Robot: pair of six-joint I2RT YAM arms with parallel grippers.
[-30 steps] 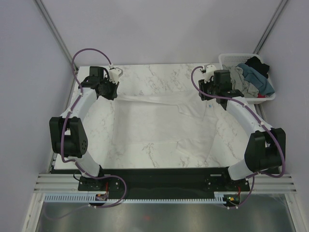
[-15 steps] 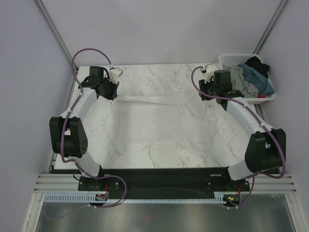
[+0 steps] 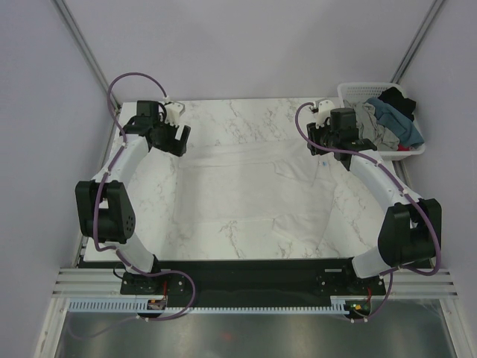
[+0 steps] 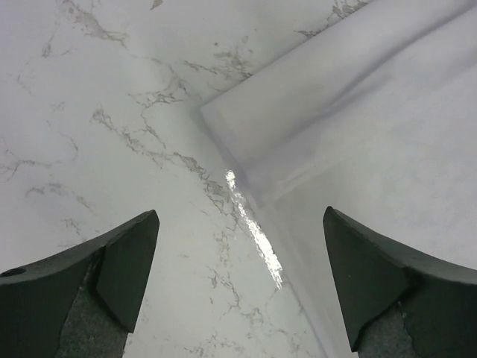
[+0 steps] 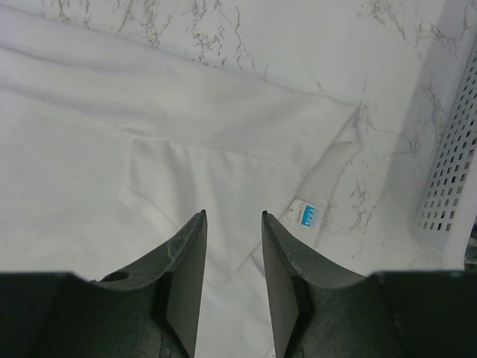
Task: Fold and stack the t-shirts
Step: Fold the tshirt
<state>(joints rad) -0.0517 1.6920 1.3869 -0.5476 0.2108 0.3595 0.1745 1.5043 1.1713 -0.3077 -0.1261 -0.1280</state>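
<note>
A large white t-shirt [image 3: 253,186] lies spread on the marble table. Its far left corner [image 4: 212,115] lies flat on the marble. My left gripper [image 3: 177,139] hovers over that corner, open wide, with nothing between its fingers [image 4: 240,212]. My right gripper [image 3: 319,146] hangs above the shirt's far right part [image 5: 149,149], close to the collar with its blue label [image 5: 307,215]. Its jaws stand a little apart [image 5: 232,214] and hold nothing. Grey [image 3: 373,125], teal-blue [image 3: 393,113] and black [image 3: 396,97] t-shirts lie heaped in the basket.
The white lattice basket [image 3: 350,91] stands at the table's far right corner, just right of my right gripper; its wall [image 5: 451,171] shows in the right wrist view. Bare marble [image 4: 97,112] lies left of the shirt.
My left gripper has opened and let go of the white shirt's far left corner, which now lies flat on the table. The right arm has not moved.
</note>
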